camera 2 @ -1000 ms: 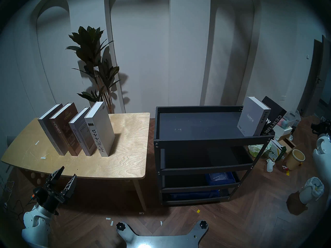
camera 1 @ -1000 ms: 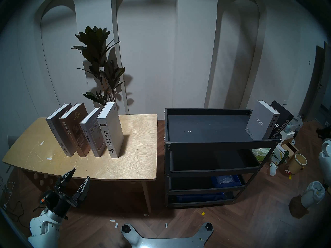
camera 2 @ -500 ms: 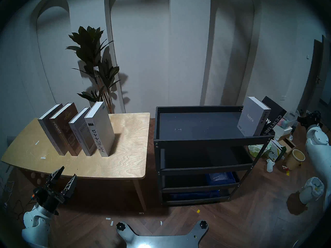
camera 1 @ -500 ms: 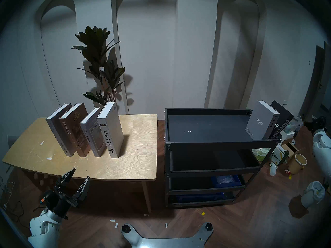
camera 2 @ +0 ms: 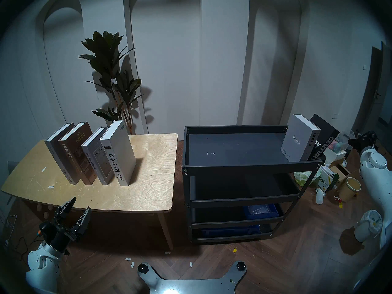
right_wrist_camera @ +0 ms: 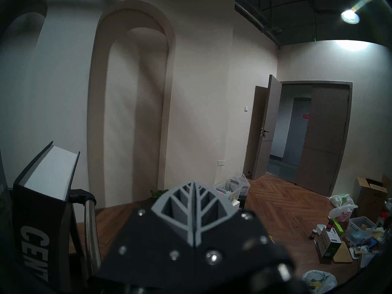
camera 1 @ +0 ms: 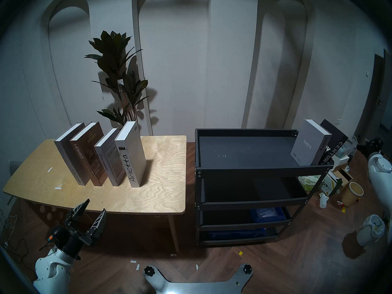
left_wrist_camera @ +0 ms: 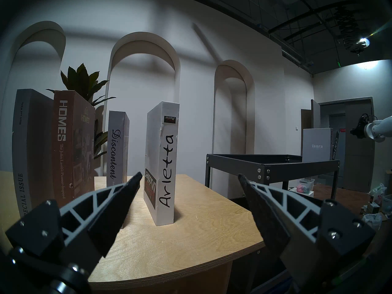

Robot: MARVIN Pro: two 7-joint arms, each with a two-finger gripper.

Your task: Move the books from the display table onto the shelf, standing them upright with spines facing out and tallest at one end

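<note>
Left end effector (camera 1: 95, 205) spread wide, right end effector (right_wrist_camera: 193, 185) pressed together beside black "CENTURY" book (right_wrist_camera: 35, 240) with white page edges.

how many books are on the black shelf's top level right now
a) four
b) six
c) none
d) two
d: only the grey ianra book and the black CENTURY book stand at the right end of the shelf; the other four are on the display table.
</note>
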